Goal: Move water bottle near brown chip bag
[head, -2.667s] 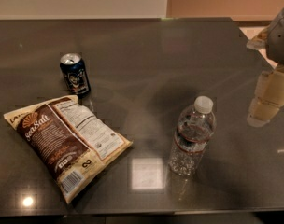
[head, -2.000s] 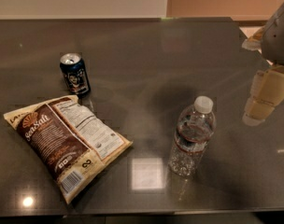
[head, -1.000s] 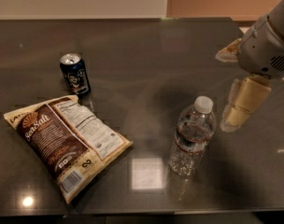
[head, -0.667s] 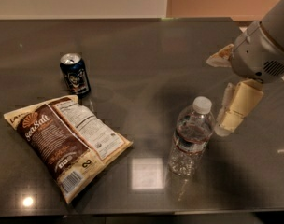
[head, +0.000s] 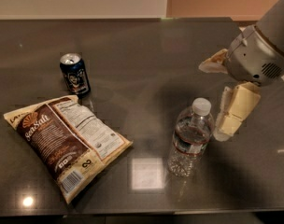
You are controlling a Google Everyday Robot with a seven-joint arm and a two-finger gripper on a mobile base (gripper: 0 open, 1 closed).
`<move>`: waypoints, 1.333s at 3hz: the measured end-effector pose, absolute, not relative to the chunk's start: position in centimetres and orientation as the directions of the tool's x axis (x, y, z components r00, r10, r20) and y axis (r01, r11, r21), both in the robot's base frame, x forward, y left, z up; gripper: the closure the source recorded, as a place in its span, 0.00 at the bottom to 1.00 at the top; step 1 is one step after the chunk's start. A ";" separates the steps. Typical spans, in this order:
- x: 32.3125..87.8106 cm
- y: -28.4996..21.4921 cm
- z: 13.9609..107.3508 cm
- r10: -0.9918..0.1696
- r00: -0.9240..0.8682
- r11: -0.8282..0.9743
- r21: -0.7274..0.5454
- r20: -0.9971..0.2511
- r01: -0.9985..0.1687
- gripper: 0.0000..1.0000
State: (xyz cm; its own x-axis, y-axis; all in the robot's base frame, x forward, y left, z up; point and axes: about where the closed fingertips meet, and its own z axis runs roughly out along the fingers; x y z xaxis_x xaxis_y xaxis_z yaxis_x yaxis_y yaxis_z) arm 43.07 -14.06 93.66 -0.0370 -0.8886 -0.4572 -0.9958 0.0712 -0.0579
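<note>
1. Standing upright on the dark glossy tabletop [head: 146, 45], right of centre, is one bottle [head: 191, 136]: clear, ribbed, with its white cap on and a thin label band round its middle.
2. One bag [head: 65, 143] lies flat on the left side of the tabletop. It is cream and brown, with "Sea Salt" lettering, a white nutrition panel and a barcode facing up. It lies at a slant, its barcode corner toward the front edge.
3. Bottle and bag are apart, with a stretch of bare tabletop between the bag's right corner and the bottle's base.
4. One can [head: 75, 73], dark blue with a silver top, stands upright just behind the bag's upper edge. Whether the two touch cannot be told. The can is well apart from the bottle.
5. One claw [head: 212, 101] hangs at the right, below a grey rounded arm housing [head: 256, 55], just beside the bottle on its right.
6. Its two cream fingers [head: 235, 108] are spread wide and hold nothing. One points left, above and behind the cap. The other points down, its tip near the bottle's shoulder, with a thin strip of tabletop showing between them.
7. In all: one bottle, one bag, one can, one claw with two fingers.
</note>
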 end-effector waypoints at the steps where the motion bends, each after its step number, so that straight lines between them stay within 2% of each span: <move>1: 41.4 -12.7 93.3 -0.872 0.023 -0.026 -0.002 -0.489 -1.000 0.00; 4: 37.2 -10.0 93.5 -0.790 0.128 -0.156 -0.005 -0.600 -0.988 0.00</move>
State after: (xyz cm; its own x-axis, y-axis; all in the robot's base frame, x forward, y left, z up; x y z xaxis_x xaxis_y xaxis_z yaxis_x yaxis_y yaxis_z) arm 37.16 -9.98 93.53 0.1278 -0.7899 -0.5997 -0.9877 -0.1560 -0.0051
